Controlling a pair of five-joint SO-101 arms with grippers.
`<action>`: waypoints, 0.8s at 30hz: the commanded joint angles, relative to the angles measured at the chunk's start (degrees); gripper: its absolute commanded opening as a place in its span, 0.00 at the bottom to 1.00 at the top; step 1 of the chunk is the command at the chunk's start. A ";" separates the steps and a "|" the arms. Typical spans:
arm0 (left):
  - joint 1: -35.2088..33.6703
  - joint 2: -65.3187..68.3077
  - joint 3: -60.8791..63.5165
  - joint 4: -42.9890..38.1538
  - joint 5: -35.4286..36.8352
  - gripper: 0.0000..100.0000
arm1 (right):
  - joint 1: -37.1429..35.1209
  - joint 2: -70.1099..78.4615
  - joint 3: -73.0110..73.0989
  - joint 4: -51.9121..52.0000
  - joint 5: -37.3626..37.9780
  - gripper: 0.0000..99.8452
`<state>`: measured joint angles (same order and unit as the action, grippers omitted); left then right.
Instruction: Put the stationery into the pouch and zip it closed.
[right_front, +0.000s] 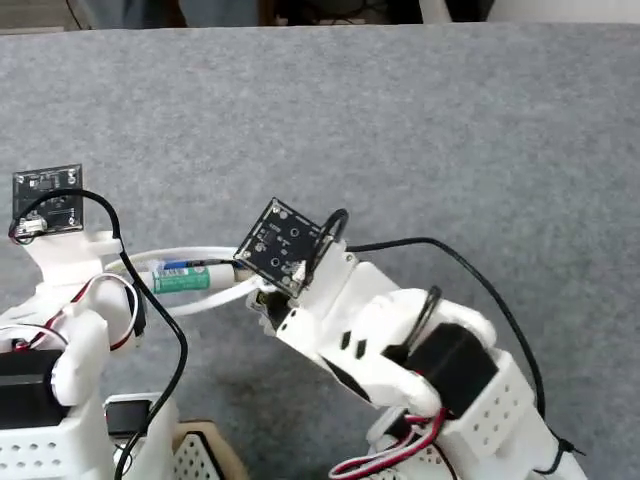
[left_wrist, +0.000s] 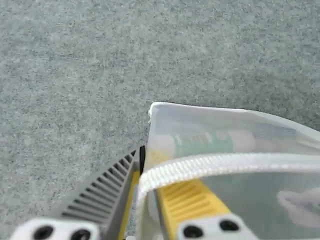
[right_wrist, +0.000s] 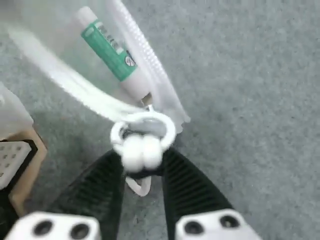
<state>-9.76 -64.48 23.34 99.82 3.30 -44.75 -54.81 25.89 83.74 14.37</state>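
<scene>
Clear pouch (left_wrist: 210, 122) gripped by left tool (left_wrist: 147, 167).

pouch (left_wrist: 260, 122) cut off, green tube (left_wrist: 202, 143) blurred

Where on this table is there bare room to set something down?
The grey table is bare from the pouch out to the far edge, and also on the right arm's outer side. It is crowded at the near edge: the left hand holds the pouch's end, the right hand grips the zipper pull, and cables hang around both arms.
</scene>
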 joint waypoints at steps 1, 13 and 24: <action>0.48 -0.09 -0.22 -1.67 -0.18 0.03 | 0.09 -1.01 -5.85 0.18 0.18 0.01; 0.48 -0.09 -0.13 -1.67 -0.26 0.03 | -6.77 -0.75 -16.75 0.09 0.18 0.01; 0.48 -0.18 1.01 -2.46 -1.58 0.03 | -6.77 -0.75 -24.22 0.00 0.18 0.01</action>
<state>-9.76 -64.57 24.75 99.30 2.59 -50.73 -54.90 5.14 83.82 14.37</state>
